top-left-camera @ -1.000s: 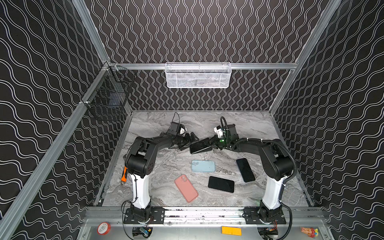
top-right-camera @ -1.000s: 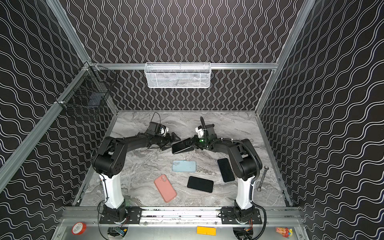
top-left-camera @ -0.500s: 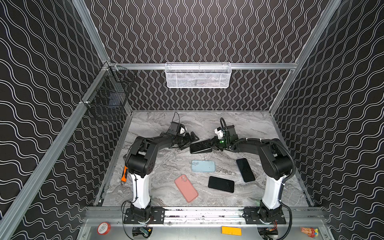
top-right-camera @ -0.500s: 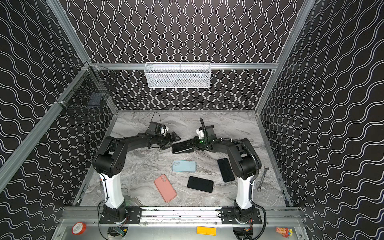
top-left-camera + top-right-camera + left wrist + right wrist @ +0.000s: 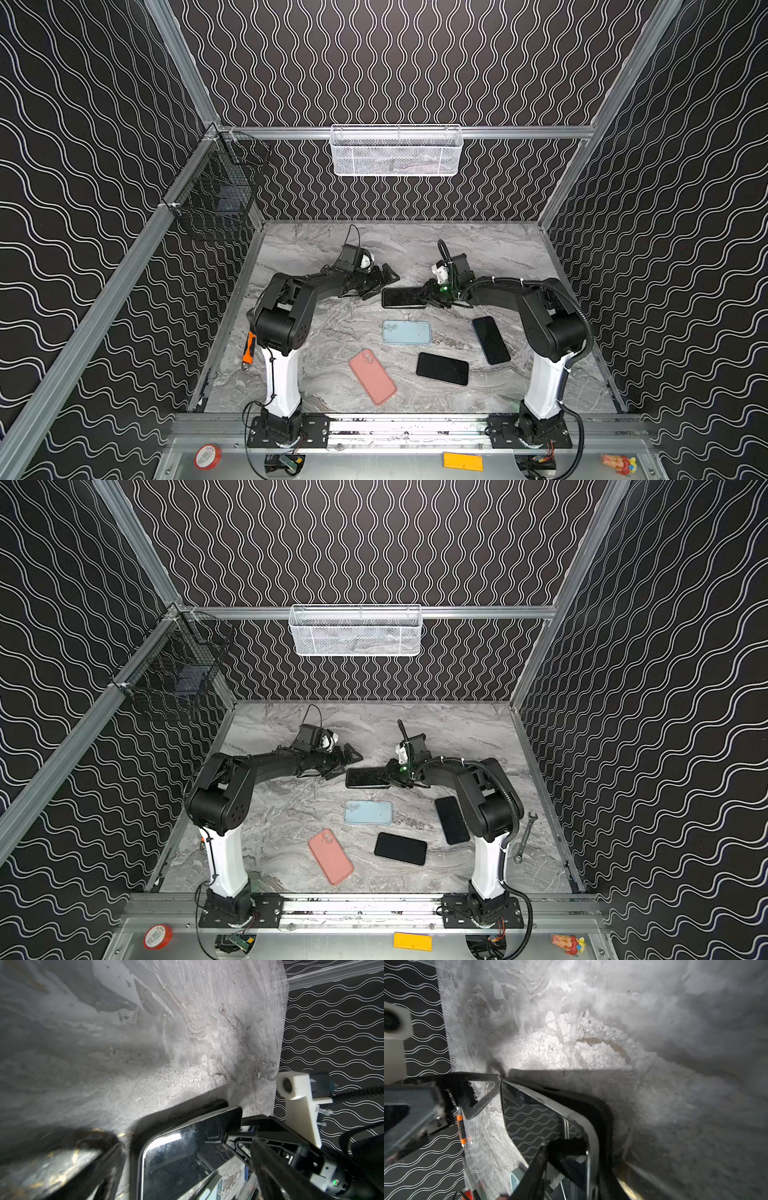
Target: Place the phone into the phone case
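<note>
A dark-screened phone (image 5: 403,298) is being carried flat by the marble bench (image 5: 498,257), at its middle towards the back edge, lengthwise along that edge. It is being framed by a black phone case (image 5: 604,1118), whose rim is being shown round the phone's silver edge in the right wrist view. Whether the phone is fully seated cannot be told. The left gripper (image 5: 384,286) is being held just beside the phone's left end, its jaws spread wide apart. The right gripper (image 5: 426,296) is being laid over the phone's right end, one finger (image 5: 270,1138) reaching onto the glass. Whether the phone is being clamped or the jaws are standing loose cannot be told. Nearer the front edge, a light blue case (image 5: 406,332), a pink case (image 5: 372,377), a black handset (image 5: 442,368) and a dark blue handset (image 5: 491,340) are being shown lying apart from both grippers.
</note>
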{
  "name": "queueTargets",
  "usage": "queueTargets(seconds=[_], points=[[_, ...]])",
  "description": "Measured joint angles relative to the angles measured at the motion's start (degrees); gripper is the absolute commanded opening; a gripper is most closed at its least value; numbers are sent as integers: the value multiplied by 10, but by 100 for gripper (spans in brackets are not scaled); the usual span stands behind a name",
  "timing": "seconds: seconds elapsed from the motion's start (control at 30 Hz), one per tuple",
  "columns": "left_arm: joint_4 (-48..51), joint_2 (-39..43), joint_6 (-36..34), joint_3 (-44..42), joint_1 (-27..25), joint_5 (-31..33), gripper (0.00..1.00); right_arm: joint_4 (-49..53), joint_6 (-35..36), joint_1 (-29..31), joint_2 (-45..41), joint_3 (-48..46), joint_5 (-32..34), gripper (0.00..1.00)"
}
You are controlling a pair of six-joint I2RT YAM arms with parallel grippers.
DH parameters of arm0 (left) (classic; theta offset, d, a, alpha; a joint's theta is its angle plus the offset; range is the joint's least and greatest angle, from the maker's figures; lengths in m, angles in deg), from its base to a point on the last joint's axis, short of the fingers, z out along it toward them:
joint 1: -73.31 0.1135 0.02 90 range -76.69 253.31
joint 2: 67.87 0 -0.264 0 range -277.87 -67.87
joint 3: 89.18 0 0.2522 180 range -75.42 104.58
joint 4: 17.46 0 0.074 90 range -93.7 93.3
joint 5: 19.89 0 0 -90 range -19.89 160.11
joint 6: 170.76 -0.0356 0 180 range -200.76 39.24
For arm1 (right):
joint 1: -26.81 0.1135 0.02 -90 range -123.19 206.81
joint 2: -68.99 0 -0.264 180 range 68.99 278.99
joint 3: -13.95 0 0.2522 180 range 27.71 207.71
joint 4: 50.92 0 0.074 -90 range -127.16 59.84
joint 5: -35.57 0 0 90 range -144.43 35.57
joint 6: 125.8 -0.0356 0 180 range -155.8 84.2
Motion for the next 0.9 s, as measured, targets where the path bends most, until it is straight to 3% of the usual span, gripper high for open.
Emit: queueTargets(seconds=[0.2,0.47,0.73,0.9], points=[[-5,5,1,-9,0,-1,98,32,16,6,-14,9,34,53],[-5,10,1,-16,-3,0,97,59,33,10,-19,19,60,60],[-14,17,15,-32,-6,-12,93,109,52,38,-35,43,122,72],[-17,21,29,-40,-9,-15,91,123,68,45,-50,56,158,74]])
